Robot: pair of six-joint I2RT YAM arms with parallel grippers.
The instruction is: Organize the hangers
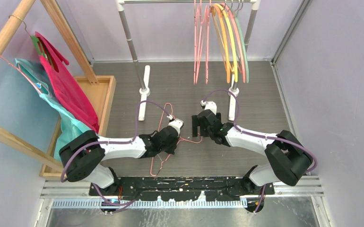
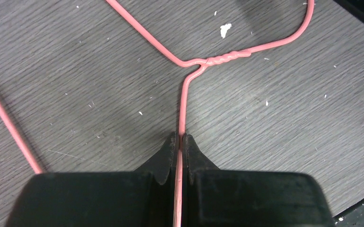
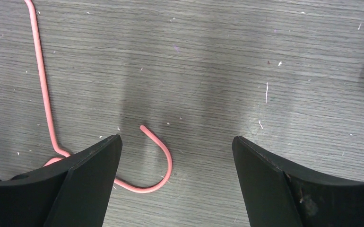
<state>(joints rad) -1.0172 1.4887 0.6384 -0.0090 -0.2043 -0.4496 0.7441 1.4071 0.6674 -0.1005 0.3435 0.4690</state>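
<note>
One pink wire hanger [image 2: 218,60] lies flat on the grey table. My left gripper [image 2: 180,137] is shut on its thin wire just below the twisted neck; from above this gripper [image 1: 175,141] sits near the table's middle. The hanger's hook [image 3: 163,163] curls on the table between the wide-apart fingers of my right gripper [image 3: 176,138], which is open and touches nothing. From above, that gripper [image 1: 198,128] hovers just right of the left one. Several pink wire hangers [image 1: 201,42] hang on the rail at the back, along with thicker orange [image 1: 225,47], yellow [image 1: 232,47] and grey-green [image 1: 245,56] ones.
The metal rack's poles stand on white feet [image 1: 145,90] on the table behind the grippers. A wooden frame [image 1: 10,33] at the left carries magenta [image 1: 69,90] and teal garments over a wooden tray [image 1: 105,94]. Walls close in both sides.
</note>
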